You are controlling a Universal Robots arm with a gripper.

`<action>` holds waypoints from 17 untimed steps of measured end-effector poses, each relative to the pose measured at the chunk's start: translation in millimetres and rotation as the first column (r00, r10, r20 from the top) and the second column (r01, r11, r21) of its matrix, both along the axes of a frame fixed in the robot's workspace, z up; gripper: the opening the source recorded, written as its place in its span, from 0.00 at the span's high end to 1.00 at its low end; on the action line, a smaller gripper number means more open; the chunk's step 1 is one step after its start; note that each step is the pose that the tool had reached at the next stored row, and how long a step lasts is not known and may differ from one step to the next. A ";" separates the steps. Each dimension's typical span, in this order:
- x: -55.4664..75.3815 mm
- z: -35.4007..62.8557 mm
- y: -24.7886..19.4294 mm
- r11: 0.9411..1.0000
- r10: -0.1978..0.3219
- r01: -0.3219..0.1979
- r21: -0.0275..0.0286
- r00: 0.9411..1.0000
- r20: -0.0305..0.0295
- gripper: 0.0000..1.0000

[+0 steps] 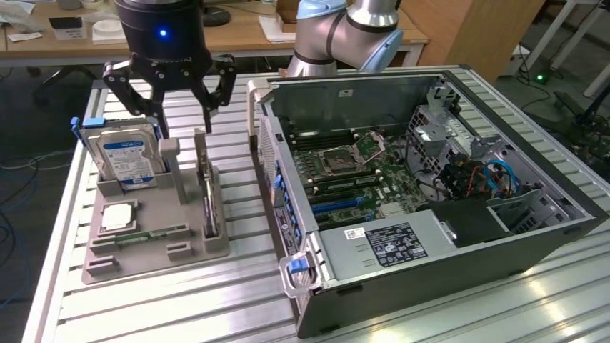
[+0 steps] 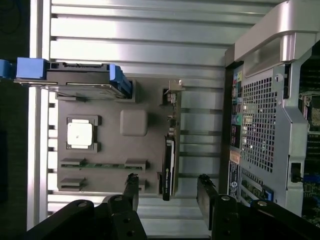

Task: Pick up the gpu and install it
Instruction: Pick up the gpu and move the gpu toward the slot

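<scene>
The gpu (image 1: 208, 194) stands on edge in a slot of the grey holder (image 1: 181, 214), a thin dark card seen edge-on. From the wrist it is a narrow black strip (image 2: 169, 162). My gripper (image 1: 184, 118) hangs open above the holder's far end, clear of the card, with nothing between its fingers. In the wrist view the gripper (image 2: 168, 192) has its two black fingertips (image 2: 132, 186) on either side of the card's line. The open computer case (image 1: 533, 236) lies on the exterior view's right, its motherboard (image 1: 358, 175) with blue slots exposed.
The holder also carries a blue-labelled hard drive (image 1: 128, 158) upright, a square processor (image 1: 118, 216) and a narrow green memory stick (image 1: 145, 235). The case wall (image 2: 260, 125) stands close beside the holder. A slatted aluminium table (image 1: 171, 300) is underneath; the arm's base (image 1: 333, 36) is behind.
</scene>
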State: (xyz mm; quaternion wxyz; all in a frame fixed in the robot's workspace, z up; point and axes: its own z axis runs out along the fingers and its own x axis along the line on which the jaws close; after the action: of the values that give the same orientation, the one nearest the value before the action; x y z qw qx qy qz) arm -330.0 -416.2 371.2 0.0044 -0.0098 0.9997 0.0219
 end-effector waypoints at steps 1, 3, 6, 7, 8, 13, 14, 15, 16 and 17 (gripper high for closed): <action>0.0 -0.8 0.0 1.000 0.000 0.000 0.000 1.000 0.000 0.41; 0.0 -2.2 0.0 1.000 0.000 0.000 0.000 1.000 0.000 0.41; 0.1 -4.2 -0.1 1.000 0.000 0.000 -0.002 1.000 0.000 0.41; 0.1 -5.0 0.0 1.000 0.000 0.000 -0.003 1.000 0.000 0.41; 0.1 -5.9 0.0 1.000 0.000 0.000 -0.003 1.000 0.000 0.41; 0.2 -10.3 0.0 1.000 0.000 0.000 -0.005 1.000 0.000 0.41; 0.2 -11.2 0.0 1.000 0.000 0.000 -0.005 1.000 0.000 0.41; 0.3 -12.2 0.0 1.000 0.000 0.000 -0.005 1.000 0.000 0.41; 0.3 -13.2 0.0 1.000 0.000 0.000 -0.006 1.000 0.000 0.41; 0.3 -14.0 0.0 1.000 0.000 0.000 -0.006 1.000 0.000 0.41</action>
State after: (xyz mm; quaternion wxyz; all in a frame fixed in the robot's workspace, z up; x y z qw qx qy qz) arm -329.6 -416.2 357.1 0.0043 -0.0098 0.9998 0.0191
